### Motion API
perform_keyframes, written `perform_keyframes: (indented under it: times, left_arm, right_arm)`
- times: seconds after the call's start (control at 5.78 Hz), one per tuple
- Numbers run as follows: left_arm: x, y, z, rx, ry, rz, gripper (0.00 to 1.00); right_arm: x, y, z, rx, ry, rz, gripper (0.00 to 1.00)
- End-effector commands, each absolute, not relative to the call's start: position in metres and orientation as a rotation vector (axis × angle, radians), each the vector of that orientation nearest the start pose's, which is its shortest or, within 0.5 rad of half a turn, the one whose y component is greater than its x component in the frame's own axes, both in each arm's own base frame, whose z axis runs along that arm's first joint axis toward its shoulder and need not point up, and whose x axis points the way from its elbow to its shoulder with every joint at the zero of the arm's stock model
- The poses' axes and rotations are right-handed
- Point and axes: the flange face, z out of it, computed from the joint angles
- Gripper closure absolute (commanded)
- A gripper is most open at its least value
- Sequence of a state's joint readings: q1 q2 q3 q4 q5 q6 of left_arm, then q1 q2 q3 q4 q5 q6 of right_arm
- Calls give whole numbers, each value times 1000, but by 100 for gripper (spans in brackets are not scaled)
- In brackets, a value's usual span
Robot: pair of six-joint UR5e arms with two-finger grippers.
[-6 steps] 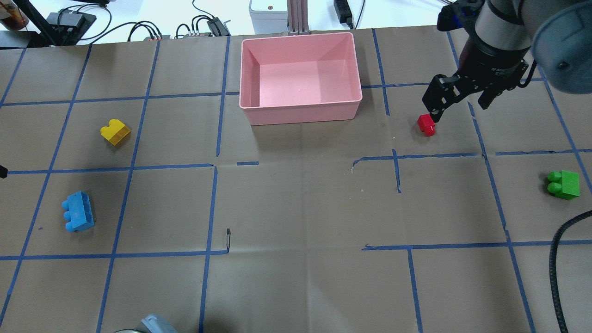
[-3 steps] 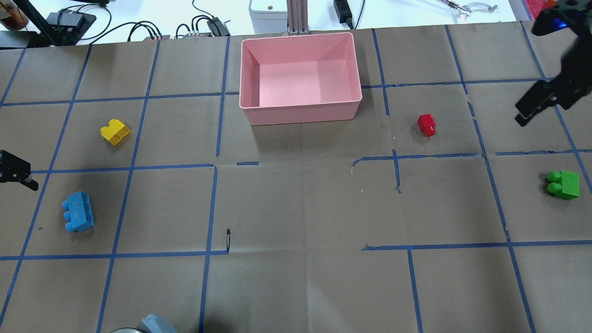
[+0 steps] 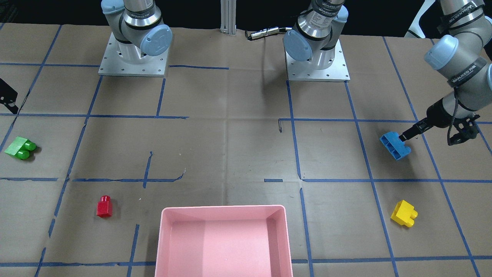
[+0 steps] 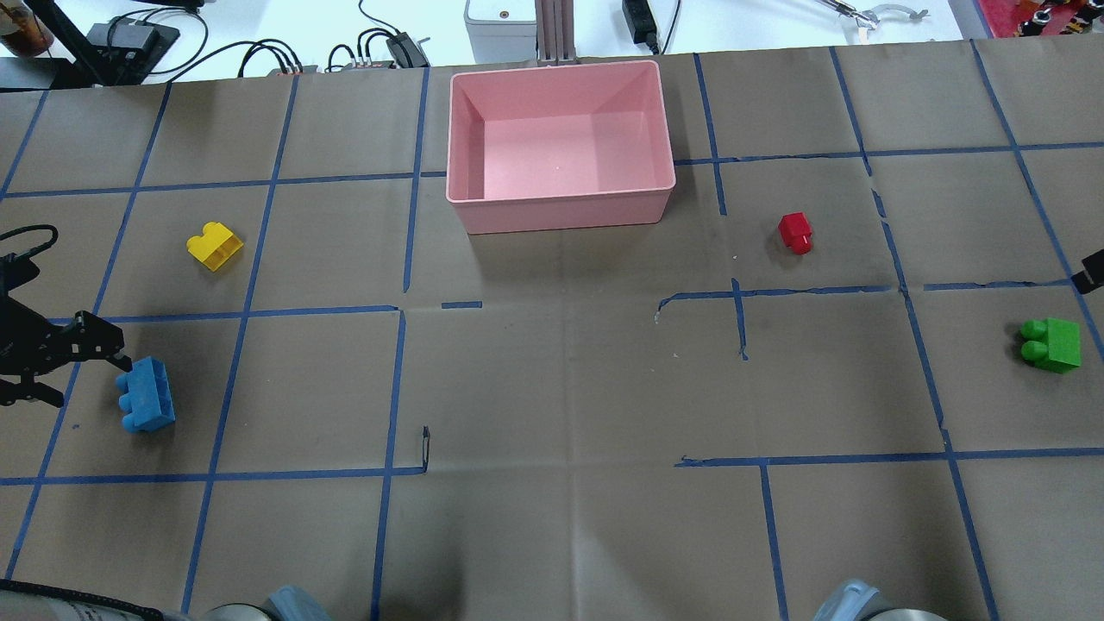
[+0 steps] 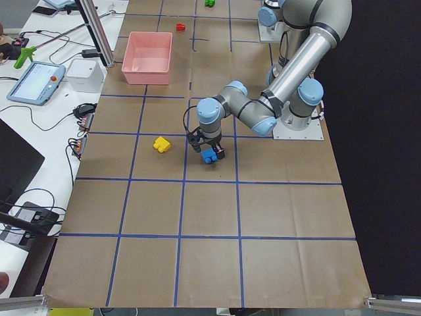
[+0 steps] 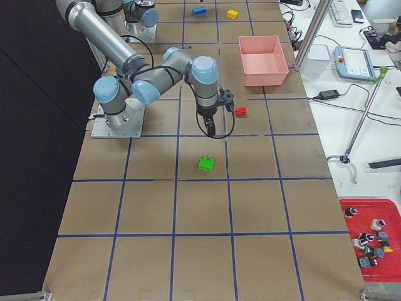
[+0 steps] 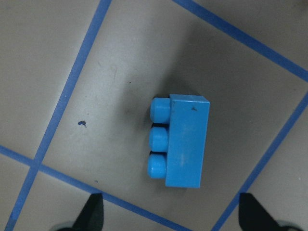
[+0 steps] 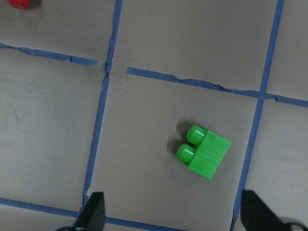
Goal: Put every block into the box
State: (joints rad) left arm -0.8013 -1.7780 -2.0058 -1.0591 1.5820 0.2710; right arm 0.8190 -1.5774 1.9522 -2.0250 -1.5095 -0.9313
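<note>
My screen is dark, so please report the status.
Left end effector open, by blue block. Right end effector open, near green block. Box empty. Nothing in the way.

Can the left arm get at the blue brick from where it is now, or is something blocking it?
Probably yes. The left claw is open and hangs close over the blue brick, which lies on its side, alone on the paper. Nothing shows between them, and the yellow brick is well apart.

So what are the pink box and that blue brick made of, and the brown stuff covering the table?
The pink box looks like moulded plastic: smooth, one colour, rounded corners, soft sheen. The blue brick also looks plastic, with moulded studs and a faintly scuffed face. The table cover seems to be brown paper, matte and creased.
</note>
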Motion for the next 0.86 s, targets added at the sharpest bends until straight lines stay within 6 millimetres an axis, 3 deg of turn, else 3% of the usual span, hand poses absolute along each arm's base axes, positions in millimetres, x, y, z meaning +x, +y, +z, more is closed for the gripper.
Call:
perform_keyframes:
  times: [0.0, 0.17, 0.69]
  left_arm:
    - [245, -450, 208, -791, 3105, 152, 1]
    - [245, -451, 196, -790, 3108, 155, 1]
    - [239, -445, 165, -811, 3103, 168, 1]
  right_arm:
    - [-228, -413, 300, -10, 3159, -174, 10]
    - [-235, -406, 273, 168, 3147, -198, 1]
    - [-264, -423, 227, 203, 3181, -259, 1]
